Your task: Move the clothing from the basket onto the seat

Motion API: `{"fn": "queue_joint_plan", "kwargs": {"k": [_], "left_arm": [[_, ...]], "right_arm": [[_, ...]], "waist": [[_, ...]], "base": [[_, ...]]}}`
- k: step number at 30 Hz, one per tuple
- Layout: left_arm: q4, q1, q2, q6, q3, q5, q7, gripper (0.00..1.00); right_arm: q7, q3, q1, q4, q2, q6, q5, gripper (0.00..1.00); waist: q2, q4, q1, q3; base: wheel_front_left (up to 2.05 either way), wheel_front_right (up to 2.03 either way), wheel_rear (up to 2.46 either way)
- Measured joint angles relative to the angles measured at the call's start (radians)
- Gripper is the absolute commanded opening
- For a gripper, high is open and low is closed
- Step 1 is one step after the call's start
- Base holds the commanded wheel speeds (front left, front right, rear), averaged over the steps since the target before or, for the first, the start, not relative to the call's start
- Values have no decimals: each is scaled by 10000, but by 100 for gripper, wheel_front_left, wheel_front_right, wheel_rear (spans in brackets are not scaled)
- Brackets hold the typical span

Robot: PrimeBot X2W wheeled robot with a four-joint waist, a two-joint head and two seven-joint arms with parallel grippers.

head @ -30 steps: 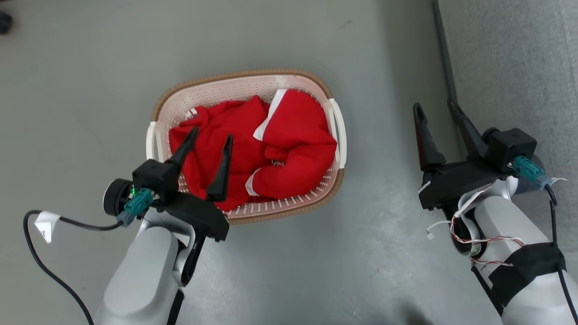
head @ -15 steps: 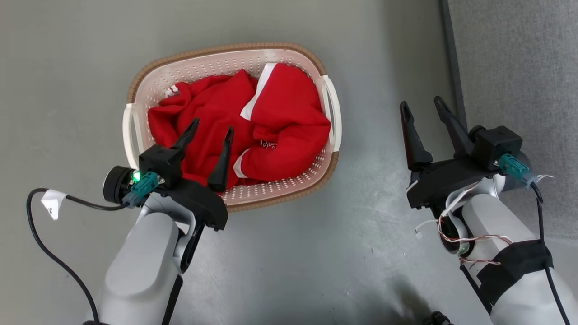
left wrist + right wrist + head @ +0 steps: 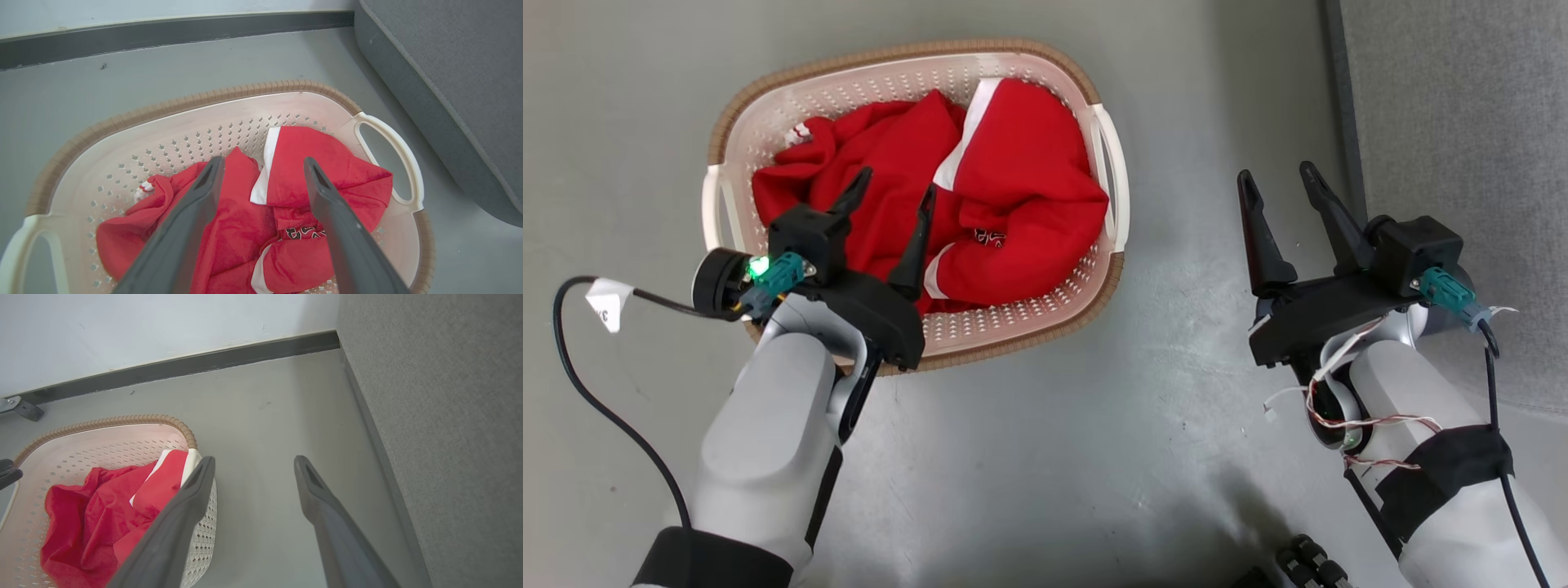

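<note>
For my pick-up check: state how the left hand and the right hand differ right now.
1. The left hand is over the basket, fingers framing the red clothing; the right hand is over the floor, outside the basket.
2. The right hand is close beside the seat; the left hand is farther from it.

Shared: both are open and hold nothing.

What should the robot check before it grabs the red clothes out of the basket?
1. The left gripper is open: ok.
2. It is lined up over the clothing: ok.
3. It is already touching the fabric: cannot tell.
4. The clothing lies inside the basket: ok.
5. The right gripper is open, holding nothing: ok.
6. The seat is close, on the robot's right: ok.
</note>
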Motion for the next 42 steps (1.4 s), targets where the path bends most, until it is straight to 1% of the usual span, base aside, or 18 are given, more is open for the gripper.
{"fn": "queue_joint_plan", "kwargs": {"k": [8, 17, 20, 24, 26, 27, 30, 31, 33, 36, 42], "left_arm": [[502, -601, 196, 0, -35, 92, 290, 100], [1114, -1395, 249, 44, -100, 274, 805, 100], [1350, -1515, 259, 217, -130, 458, 1003, 100], [1664, -1693, 288, 470, -148, 527, 1333, 100], [1697, -1706, 199, 779, -188, 571, 1423, 100], [1714, -1711, 130, 867, -211, 610, 1519, 100], [1906, -1856, 136, 911, -232, 640, 1774, 100], [1981, -1935, 165, 986, -230, 646, 1852, 100], [2161, -2129, 328, 1035, -207, 675, 2031, 100], [2339, -2406, 522, 1151, -171, 708, 2176, 100], [2627, -2499, 527, 1258, -259, 792, 2470, 100]], "right_arm": [[0, 13, -80, -21, 221, 0, -13, 100], [0, 12, -184, -56, 422, 33, -13, 100], [0, 15, -186, -50, 458, 94, -13, 100], [0, 15, -185, -40, 522, 96, -13, 100], [0, 13, -180, -25, 560, 98, -13, 100], [0, 12, -178, -23, 581, 98, -13, 100], [0, 13, -178, -6, 617, 109, -13, 100], [0, 19, -179, -2, 621, 113, -13, 100], [0, 36, -180, -6, 662, 178, -13, 100], [0, 54, -180, -8, 717, 184, -13, 100], [0, 19, -180, 15, 748, 199, -12, 100]], "waist": [[0, -142, 0, 478], [-1, -426, 0, 1054], [-2, -536, 0, 1202], [-2, -686, 0, 1375], [-1, -752, -1, 1448], [-2, -784, 0, 1481], [-1, -874, 0, 1572], [-2, -903, -1, 1602], [-1, -966, 0, 1664], [-1, -1063, 0, 1765], [-1, -1218, 0, 1950]], "base": [[0, 0, 0], [0, 0, 0], [0, 0, 0], [0, 0, 0], [0, 0, 0], [0, 0, 0], [0, 0, 0], [0, 0, 0], [0, 0, 0], [0, 0, 0], [0, 0, 0]]}}
